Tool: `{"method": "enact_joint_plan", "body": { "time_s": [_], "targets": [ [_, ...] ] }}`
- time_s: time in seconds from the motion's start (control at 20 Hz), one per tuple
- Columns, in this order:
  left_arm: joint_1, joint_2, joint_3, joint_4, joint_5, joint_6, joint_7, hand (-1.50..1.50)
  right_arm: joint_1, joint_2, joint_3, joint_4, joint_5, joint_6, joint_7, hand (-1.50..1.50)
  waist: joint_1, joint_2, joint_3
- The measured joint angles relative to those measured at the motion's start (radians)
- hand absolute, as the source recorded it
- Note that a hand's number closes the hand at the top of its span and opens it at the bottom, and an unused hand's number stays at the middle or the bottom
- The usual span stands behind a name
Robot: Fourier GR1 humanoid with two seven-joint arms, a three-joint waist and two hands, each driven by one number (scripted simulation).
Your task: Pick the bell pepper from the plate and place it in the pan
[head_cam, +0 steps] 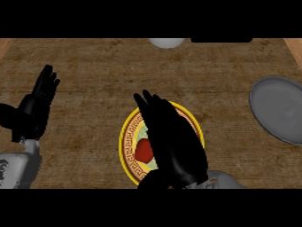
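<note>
On the brown, rough-textured worktop (94,84) directly in front of me lay the round plate with its yellow rim and dark key-pattern border (128,133). The red bell pepper (143,150) sat on that plate, toward its lower left part. My black right hand (172,142) hung over the plate and hid most of its middle and right side. Its fingers were stretched out straight, pointing away from me, and as far as I could see they were not curled round the pepper. The pepper showed just beside the hand's left edge. Whether the hand touched it I could not tell, since the hand hid the line where they met.

My black left hand (32,111) rested unclenched at the left of the view, fingers up, well apart from the plate.

The round grey metal pan (287,111) lay at the right edge of the worktop, well apart from the plate, and nothing was in it. A small white rounded thing (166,42) sat at the far edge; I could not make out what it was.

I judged the task to be at its very start: the approach to the pepper was made, but no grasp was closed. The pick, the carry to the right and the setting down in the pan were all left to do.
</note>
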Motion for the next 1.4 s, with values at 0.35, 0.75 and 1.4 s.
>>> {"method": "enact_joint_plan", "body": {
  "time_s": [0.35, 0.75, 1.4],
  "targets": [
    [0.002, -0.009, 0.014, -0.006, -0.013, -0.02, 0.007, 0.0, 0.044, 0.006, -0.03, 0.084, 0.01, 0.025, -0.037, -1.5, 0.0, 0.0, 0.0],
    [-0.023, -0.022, 0.038, 0.006, -0.033, -0.038, 0.026, 0.0, 0.055, 0.011, 0.004, 0.176, -0.023, 0.032, -0.068, -1.5, 0.001, 0.001, 0.0],
    [-0.006, -0.05, 0.053, -0.011, -0.065, -0.057, 0.02, 0.0, -0.019, 0.009, 0.078, 0.342, -0.024, 0.039, -0.035, -1.5, 0.003, 0.0, 0.0]
  ]
}}
